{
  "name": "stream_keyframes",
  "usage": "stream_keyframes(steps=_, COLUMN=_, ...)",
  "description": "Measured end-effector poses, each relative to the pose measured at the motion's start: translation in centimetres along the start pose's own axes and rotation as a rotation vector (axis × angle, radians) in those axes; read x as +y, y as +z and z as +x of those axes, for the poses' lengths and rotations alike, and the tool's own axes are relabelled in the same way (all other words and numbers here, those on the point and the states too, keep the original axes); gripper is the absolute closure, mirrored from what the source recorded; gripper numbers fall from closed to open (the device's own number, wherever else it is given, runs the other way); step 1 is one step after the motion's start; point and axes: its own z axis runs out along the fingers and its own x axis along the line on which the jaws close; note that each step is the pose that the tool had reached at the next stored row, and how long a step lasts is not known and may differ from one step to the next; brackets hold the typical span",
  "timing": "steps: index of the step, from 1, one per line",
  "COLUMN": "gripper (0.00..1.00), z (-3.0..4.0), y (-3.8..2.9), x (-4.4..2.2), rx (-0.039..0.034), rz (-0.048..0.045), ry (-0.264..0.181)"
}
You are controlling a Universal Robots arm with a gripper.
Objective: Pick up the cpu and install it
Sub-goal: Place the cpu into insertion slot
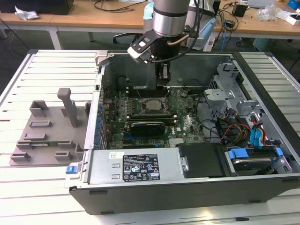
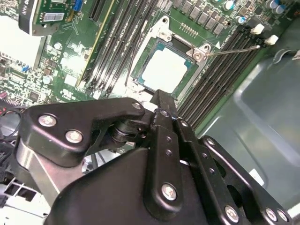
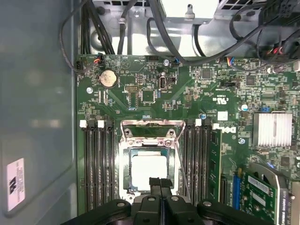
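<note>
Fingers (image 3: 154,184) on your gripper (image 3: 160,182) are pressed tight together in the first wrist view, with a thin seam between the two black tips and nothing caught there, so you are holding nothing. Your cpu (image 3: 149,170) lies flat in the motherboard socket (image 3: 124,161), its pale metal top facing up and framed by the socket's metal surround. In the second wrist view the same cpu (image 2: 164,70) sits square in the socket, and a thin retention lever (image 2: 234,48) runs out from one corner across the memory slots (image 2: 220,77). The gripper (image 2: 161,99) tip there lies just beside the socket's edge; you cannot tell from these views whether it touches anything. In the exterior view your gripper (image 1: 163,80) hangs inside the open computer case (image 1: 187,187), over the green motherboard (image 1: 187,123) and just behind the cpu (image 1: 151,106), with the arm rising straight above it. Black memory slots flank the socket on both sides, and you can pick out a coin cell battery (image 3: 108,78) and a finned heatsink (image 3: 273,129) on the board in the first wrist view. Off to the exterior view's left, right beside the case, the grey fixture tray (image 1: 47,129) rests on the white slatted table (image 1: 28,187).
</note>
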Motion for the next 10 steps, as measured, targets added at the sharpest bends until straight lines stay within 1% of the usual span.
stream_keyframes(steps=2, gripper=0.89, z=-0.02, y=-0.33, x=-0.01, rx=-0.0002, rz=0.0001, ry=0.0)
stream_keyframes(steps=4, gripper=0.89, z=-0.05, y=-1.16, x=-0.03, rx=-0.0001, rz=0.0001, ry=0.0)
stream_keyframes(steps=6, gripper=0.89, z=-0.07, y=-1.45, x=-0.04, rx=0.0, rz=0.0001, ry=0.0)
stream_keyframes(steps=8, gripper=0.89, z=-0.1, y=-2.07, x=-0.05, rx=-0.0001, rz=0.0001, ry=0.0)
stream_keyframes(steps=9, gripper=0.89, z=-0.12, y=-2.5, x=-0.06, rx=-0.0001, rz=0.0001, ry=0.0)
stream_keyframes(steps=10, gripper=0.89, z=-0.12, y=-2.7, x=-0.07, rx=-0.0001, rz=0.0, ry=0.0)
